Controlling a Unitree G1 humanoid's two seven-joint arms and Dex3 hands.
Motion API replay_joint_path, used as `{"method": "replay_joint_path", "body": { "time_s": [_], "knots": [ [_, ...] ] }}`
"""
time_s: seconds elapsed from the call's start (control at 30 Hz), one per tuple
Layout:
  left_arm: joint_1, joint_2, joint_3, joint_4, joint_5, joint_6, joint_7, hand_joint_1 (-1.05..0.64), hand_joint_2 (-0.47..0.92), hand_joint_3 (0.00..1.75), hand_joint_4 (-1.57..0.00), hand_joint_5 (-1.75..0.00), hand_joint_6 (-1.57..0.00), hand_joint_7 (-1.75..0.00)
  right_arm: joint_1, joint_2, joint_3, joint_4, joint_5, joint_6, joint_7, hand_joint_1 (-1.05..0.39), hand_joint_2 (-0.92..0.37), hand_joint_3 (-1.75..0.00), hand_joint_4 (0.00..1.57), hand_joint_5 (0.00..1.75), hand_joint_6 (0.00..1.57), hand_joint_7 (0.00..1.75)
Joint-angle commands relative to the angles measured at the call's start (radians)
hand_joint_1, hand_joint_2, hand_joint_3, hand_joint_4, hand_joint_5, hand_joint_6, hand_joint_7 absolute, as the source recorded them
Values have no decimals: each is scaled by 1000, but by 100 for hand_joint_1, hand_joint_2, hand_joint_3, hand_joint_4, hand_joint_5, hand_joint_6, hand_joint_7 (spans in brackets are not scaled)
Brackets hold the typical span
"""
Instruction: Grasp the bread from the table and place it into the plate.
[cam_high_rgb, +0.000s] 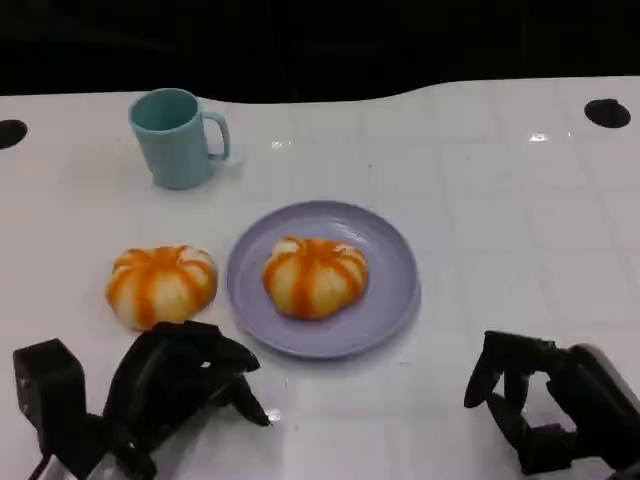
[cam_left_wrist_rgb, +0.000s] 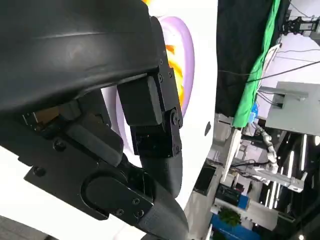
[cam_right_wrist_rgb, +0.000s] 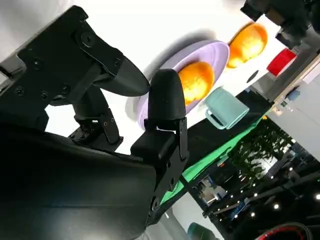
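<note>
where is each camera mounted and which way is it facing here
Head view: sits high, looks down at the table; left hand and right hand show, both holding nothing.
Left wrist view: behind the left hand, looks past its fingers at the plate.
Right wrist view: behind the right hand, faces plate, breads and cup.
All share the plate.

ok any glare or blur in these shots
Head view: sharp, small glints on the white table; soft shadow under the plate. Left wrist view: left hand dark and close, table overexposed. Right wrist view: bread on the plate slightly soft.
</note>
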Motion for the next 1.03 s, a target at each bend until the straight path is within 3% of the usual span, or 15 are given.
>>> {"method": "replay_joint_path", "body": {
  "time_s": [0.03, 0.37, 1.03],
  "knots": [
    [0, 23, 7, 7, -8, 3, -16, -105, 73, 0, -157, -57, -157, -17, -26, -3, 0, 39, -22, -24, -33, -14, -31, -144, 85, 175, 75, 155],
    [-20, 28, 13, 51, -5, -18, -23, -105, 74, 0, -157, -57, -157, -16, -51, -4, 7, 86, -52, -39, -74, -17, -31, -144, 86, 175, 74, 156],
    [-33, 27, 18, 63, -3, -20, -24, -105, 74, 0, -157, -57, -157, -16, -55, -9, 10, 88, -53, -35, -60, -17, -31, -142, 85, 175, 76, 149]
  ]
}}
